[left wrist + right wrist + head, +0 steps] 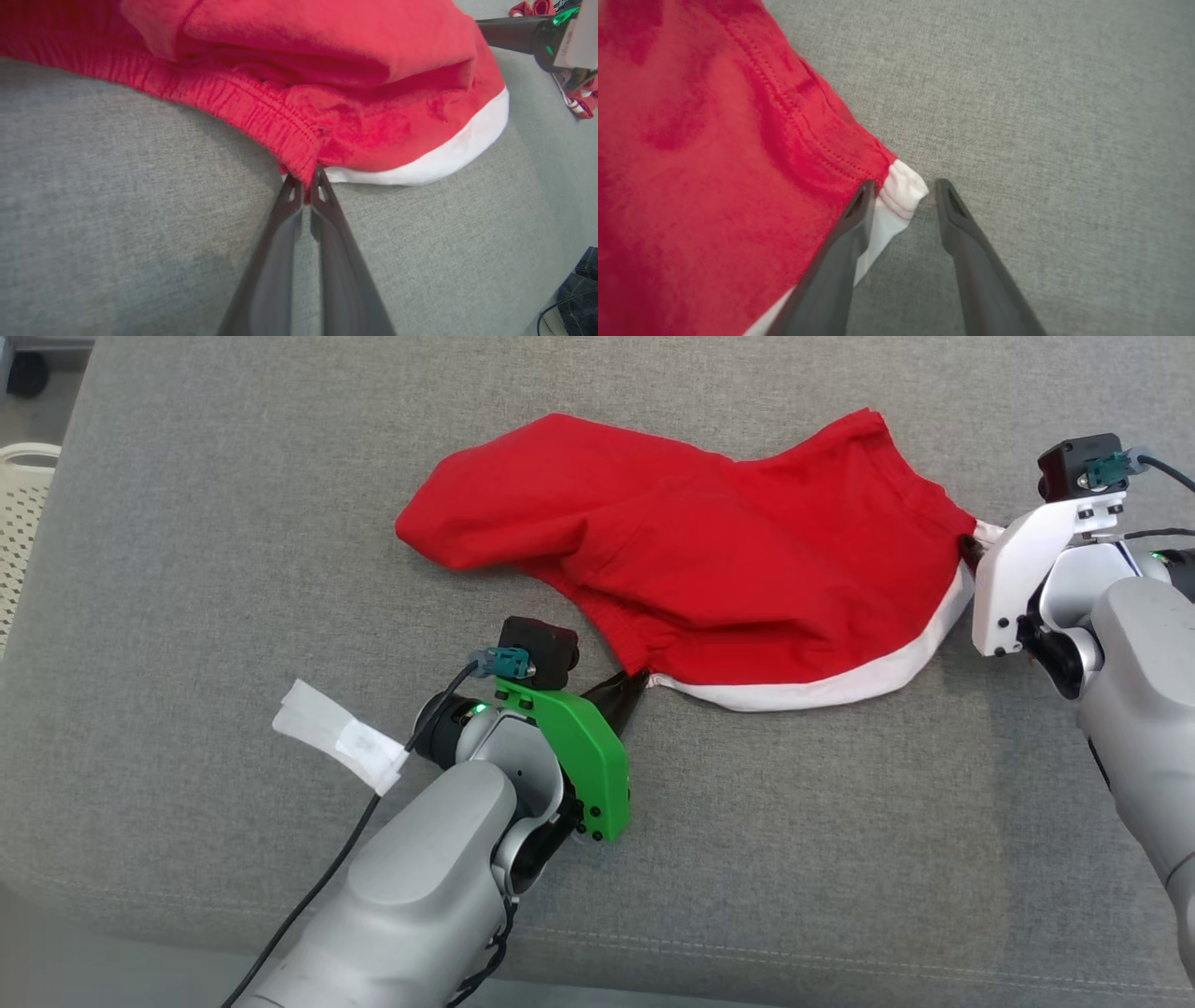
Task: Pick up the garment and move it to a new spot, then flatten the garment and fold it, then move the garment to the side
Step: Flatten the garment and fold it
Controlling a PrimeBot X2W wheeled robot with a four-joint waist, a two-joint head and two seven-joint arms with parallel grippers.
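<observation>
Left gripper is pinched tight on the garment, at its red elastic corner; I see cloth caught between the tips. Right gripper stands fairly wide, jaws astride the white corner at the other end, one finger touching cloth, not clamped. I see the garment lying rumpled on the grey cushion, between both grippers.

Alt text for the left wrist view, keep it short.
The left pincer is shut on the gathered elastic edge of a red garment with a white trim, which lies rumpled on a grey fabric surface.
</observation>
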